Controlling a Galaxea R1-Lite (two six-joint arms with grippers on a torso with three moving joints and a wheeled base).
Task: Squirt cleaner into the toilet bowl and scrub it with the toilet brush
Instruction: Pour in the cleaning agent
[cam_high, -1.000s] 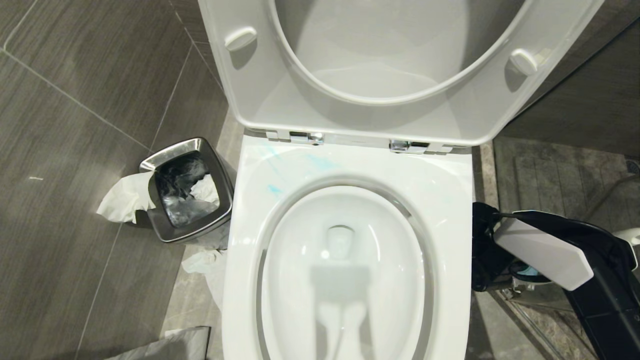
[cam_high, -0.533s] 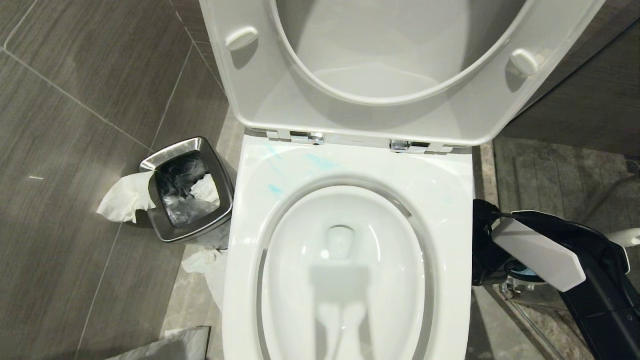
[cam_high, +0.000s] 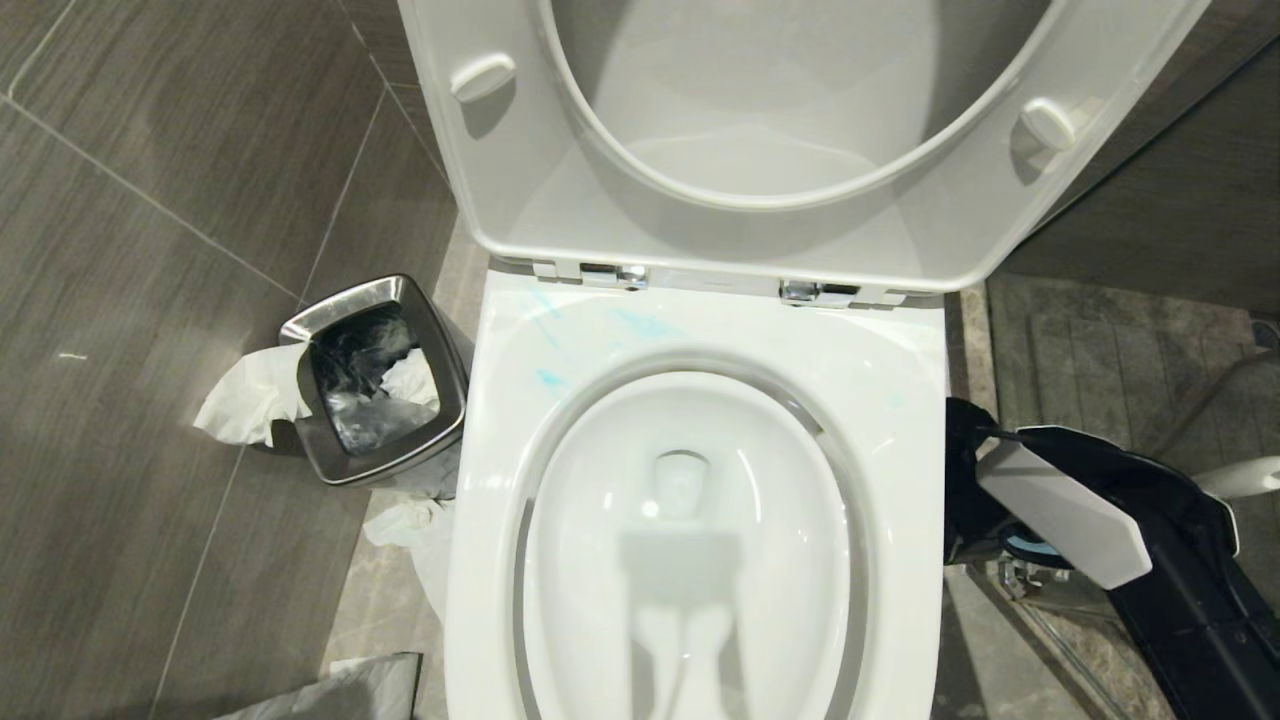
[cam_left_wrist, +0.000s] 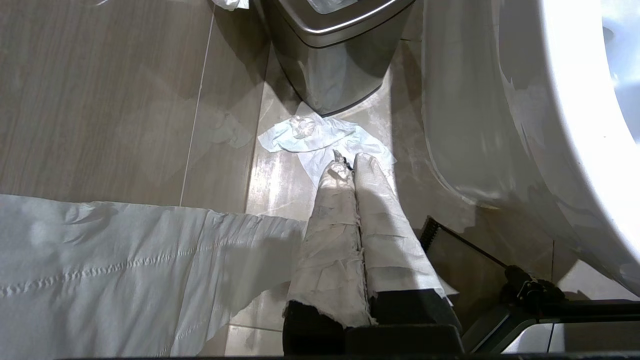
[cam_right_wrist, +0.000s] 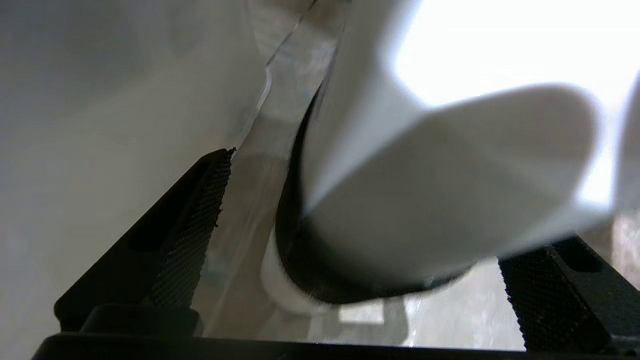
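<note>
The white toilet bowl (cam_high: 790, 470) fills the middle of the head view, with pale blue smears on its back rim (cam_high: 640, 322). My right arm (cam_high: 1060, 510) reaches down beside the bowl's right side. In the right wrist view my right gripper (cam_right_wrist: 395, 200) is open, its black ribbed pads (cam_right_wrist: 190, 225) far apart. A blurred white shape (cam_right_wrist: 450, 190) with a black round part (cam_right_wrist: 310, 270) under it lies between them, ungripped. A slim white handle end (cam_high: 1240, 478), seemingly the toilet brush, pokes out behind the arm. The cleaner is out of view. My left gripper (cam_left_wrist: 348, 159) is shut, low over the floor.
A steel waste bin (cam_high: 375, 380) stuffed with tissue stands left of the toilet. Crumpled tissue (cam_high: 410, 520) lies on the floor between bin and bowl. A long paper strip (cam_left_wrist: 100, 265) lies beside my left gripper. The seat and lid (cam_high: 760, 130) are raised.
My right arm has shifted slightly toward the toilet. More of the white handle end behind it now shows. The left arm has kept still.
</note>
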